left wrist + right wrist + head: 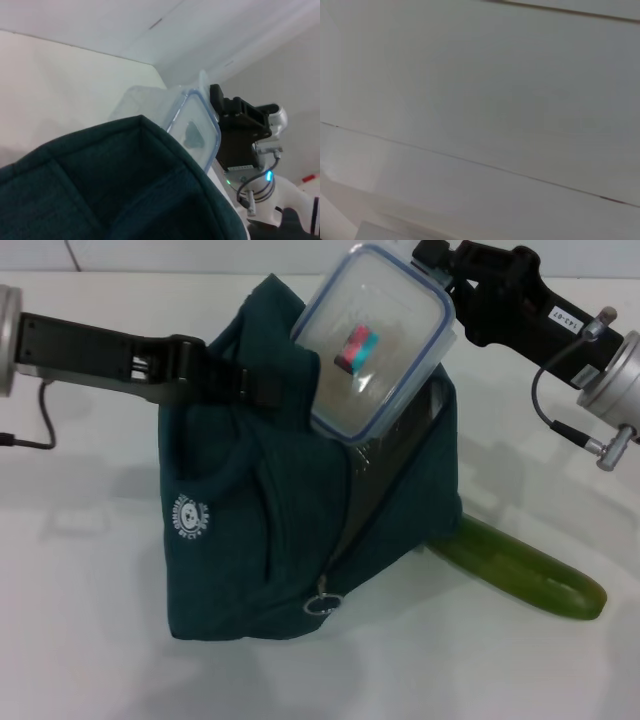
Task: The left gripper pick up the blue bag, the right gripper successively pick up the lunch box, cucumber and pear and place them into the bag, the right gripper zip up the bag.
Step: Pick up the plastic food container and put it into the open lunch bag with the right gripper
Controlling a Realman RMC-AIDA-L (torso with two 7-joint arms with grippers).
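The blue bag [260, 540] stands mid-table, its top held up by my left gripper [262, 386], which is shut on the upper edge. The bag's mouth gapes at the right, showing silver lining. My right gripper [437, 275] is shut on the far corner of the lunch box [375, 340] and holds it tilted over the bag's opening, lower end at the mouth. The cucumber [530, 570] lies on the table at the bag's right side, partly hidden. The pear is out of view. The left wrist view shows the bag fabric [125, 185], the lunch box [195, 130] and the right gripper [235, 125].
The ring zip pull [320, 602] hangs at the bag's lower front, and the white logo [190, 517] faces left. The white table [100, 640] spreads around the bag. The right wrist view shows only pale flat surfaces.
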